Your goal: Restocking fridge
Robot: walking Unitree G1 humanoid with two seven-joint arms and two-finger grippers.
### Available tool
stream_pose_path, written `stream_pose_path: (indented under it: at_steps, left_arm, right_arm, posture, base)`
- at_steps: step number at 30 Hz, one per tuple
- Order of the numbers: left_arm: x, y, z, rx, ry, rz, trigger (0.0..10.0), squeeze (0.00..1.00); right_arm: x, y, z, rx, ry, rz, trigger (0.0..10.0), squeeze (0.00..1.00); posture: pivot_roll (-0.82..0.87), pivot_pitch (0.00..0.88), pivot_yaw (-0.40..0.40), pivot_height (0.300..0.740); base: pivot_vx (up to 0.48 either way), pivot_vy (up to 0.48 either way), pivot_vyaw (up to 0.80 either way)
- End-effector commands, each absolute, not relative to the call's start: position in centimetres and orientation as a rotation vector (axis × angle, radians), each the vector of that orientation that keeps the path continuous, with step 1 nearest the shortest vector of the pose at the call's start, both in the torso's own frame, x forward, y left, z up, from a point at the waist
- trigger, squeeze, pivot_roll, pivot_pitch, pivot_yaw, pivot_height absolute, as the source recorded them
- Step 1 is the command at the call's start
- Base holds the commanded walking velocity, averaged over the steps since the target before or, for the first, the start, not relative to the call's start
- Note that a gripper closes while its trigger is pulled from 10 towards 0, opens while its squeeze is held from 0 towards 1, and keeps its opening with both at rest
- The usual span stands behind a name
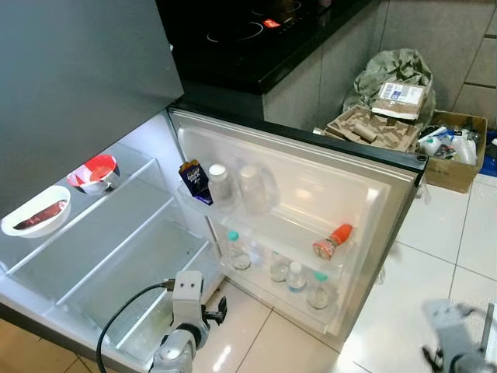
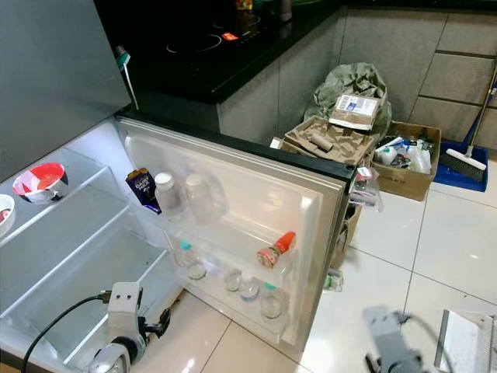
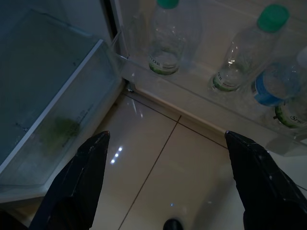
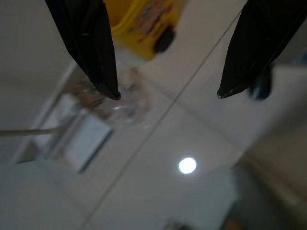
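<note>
Fridge shelf [image 1: 116, 203] carries a white bowl [image 1: 35, 211] and a red-lined bowl [image 1: 95, 172].

No wording is showing clearly enough to be read anywhere. The purple packet [image 1: 192, 179] standing at the hinge end of the fridge door's upper shelf [image 1: 256, 225] is carrying pale lettering too small to make out, and the labels on the bottles [image 3: 165, 36] in the lower door shelf and on the cardboard parcel [image 2: 356, 108] are blurring into illegible marks.

Small fridge [image 1: 299, 148] wide open, door [image 1: 365, 194] swung out; bottles [image 1: 295, 276] standing along the lower door rack, orange-capped bottle [image 1: 332, 241] lying on its side on the upper one
</note>
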State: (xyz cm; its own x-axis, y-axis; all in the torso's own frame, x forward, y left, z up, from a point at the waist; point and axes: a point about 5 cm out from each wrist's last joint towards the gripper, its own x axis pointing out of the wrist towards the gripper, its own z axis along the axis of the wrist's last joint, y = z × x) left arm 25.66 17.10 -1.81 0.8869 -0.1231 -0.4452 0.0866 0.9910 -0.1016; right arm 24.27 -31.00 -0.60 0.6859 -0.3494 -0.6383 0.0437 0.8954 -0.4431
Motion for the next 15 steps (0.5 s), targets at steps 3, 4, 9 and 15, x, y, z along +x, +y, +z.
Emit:
stream_pose_path:
  at_steps: [3, 4, 9, 15]
  left_arm:
    - [25.0, 18.7, -2.3, -0.042, 0.501, -0.073, 10.0, 0.0]
    - [25.0, 18.7, -2.3, -0.042, 0.501, -0.073, 10.0, 0.0]
    - [24.8, 19.6, -2.2, -0.013, 0.492, -0.027, 10.0, 0.0]
    - [24.5, 20.1, -2.4, -0.014, 0.496, -0.002, 10.0, 0.0]
  right_arm:
    - [26.2, -31.5, 1.2, -0.435, 0.717, -0.319, 10.0, 0.0]
    - [26.2, -31.5, 1.2, -0.435, 0.717, -0.319, 10.0, 0.0]
    - [29.7, -32.1, 5.3, -0.4, 0.544, -0.445, 10.0, 0.0]
    - [31.5, -33.1, 8.3, -0.423, 0.499, -0.532, 0.0, 0.0]
  posture:
    - [-0.07, 0.13, 0.117, 0.74]
    - [-0.07, 0.13, 0.117, 0.74]
    - [-0.07, 0.132, 0.119, 0.74]
    - [-0.05, 0.137, 0.112, 0.74]
  base:
    - [0.0, 0.0, 0.0]
    - [0.0, 0.0, 0.0]
    - [0.0, 0.0, 0.0]
    - [0.0, 0.0, 0.0]
